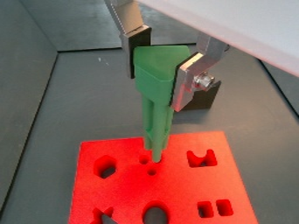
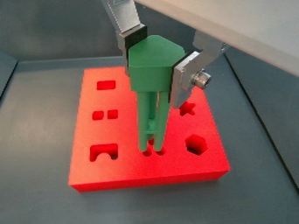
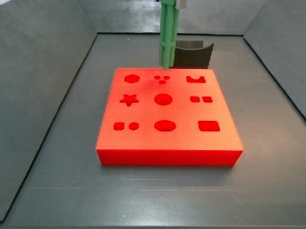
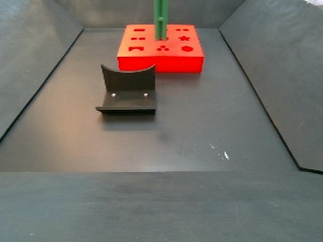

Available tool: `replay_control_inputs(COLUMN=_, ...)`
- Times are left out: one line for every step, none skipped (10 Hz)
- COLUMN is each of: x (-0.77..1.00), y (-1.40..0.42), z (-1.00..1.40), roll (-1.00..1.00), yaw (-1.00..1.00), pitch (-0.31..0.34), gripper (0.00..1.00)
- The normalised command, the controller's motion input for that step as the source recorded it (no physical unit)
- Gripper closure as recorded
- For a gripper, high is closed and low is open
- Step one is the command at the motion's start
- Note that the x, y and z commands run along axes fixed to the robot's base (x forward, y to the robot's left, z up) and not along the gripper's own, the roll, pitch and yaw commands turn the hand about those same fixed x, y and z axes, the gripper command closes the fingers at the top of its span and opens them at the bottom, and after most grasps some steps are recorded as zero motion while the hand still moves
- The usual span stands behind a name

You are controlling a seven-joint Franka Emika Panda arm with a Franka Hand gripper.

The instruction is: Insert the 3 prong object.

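Note:
My gripper [image 1: 162, 70] is shut on the wide head of the 3 prong object [image 1: 155, 114], a long green piece of thin parallel rods, seen in both wrist views [image 2: 149, 105]. It hangs upright over the red block [image 1: 117, 188]. Its rod tips are at or just above the cluster of three small holes [image 2: 149, 150]; I cannot tell if they have entered. In both side views the green piece [image 3: 169, 36] [image 4: 161, 19] stands vertical over the block, and the gripper itself is above the frame.
The red block [image 4: 177, 62] has several other shaped cut-outs: star, circle, hexagon, squares, arch. The dark grey curved fixture [image 3: 194, 54] [image 4: 127, 90] stands on the dark floor beside the block. Grey walls enclose the floor.

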Motion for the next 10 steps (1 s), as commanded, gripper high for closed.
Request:
replay_control_inputs(x=0.0, y=0.0, z=-0.26, roll=0.03, yaw=0.29, pitch=-0.001, gripper=1.0)
replay_control_inputs(x=0.0, y=-0.03, z=-0.25, roll=0.02, yaw=0.28, pitch=-0.014, gripper=1.0)
replay_control_inputs(x=-0.13, y=-0.12, z=-0.31, roll=0.01, yaw=0.1, pitch=-0.021, gripper=1.0)
replay_control_inputs(x=-0.04, y=-0.01, z=-0.2, roll=0.0, yaw=0.0, pitch=-0.009, gripper=1.0)
replay_control_inputs(x=-0.01, y=-0.05, z=-0.21, roll=0.0, yaw=0.0, pitch=-0.04, gripper=1.0)
replay_control_inputs(x=0.0, y=-0.06, z=-0.15, roll=0.0, yaw=0.0, pitch=-0.013, gripper=1.0)
replay_control_inputs(x=0.23, y=0.0, z=-0.06, roll=0.0, yaw=0.0, pitch=0.0, gripper=1.0)
replay_control_inputs(x=0.27, y=0.0, z=-0.06, roll=0.0, yaw=0.0, pitch=0.0, gripper=1.0)
replay_control_inputs(x=0.13, y=0.0, z=-0.17, roll=0.03, yaw=0.0, pitch=0.0, gripper=1.0)
replay_control_inputs(x=0.0, y=0.0, z=-0.19, roll=0.07, yaw=0.0, pitch=0.0, gripper=1.0)
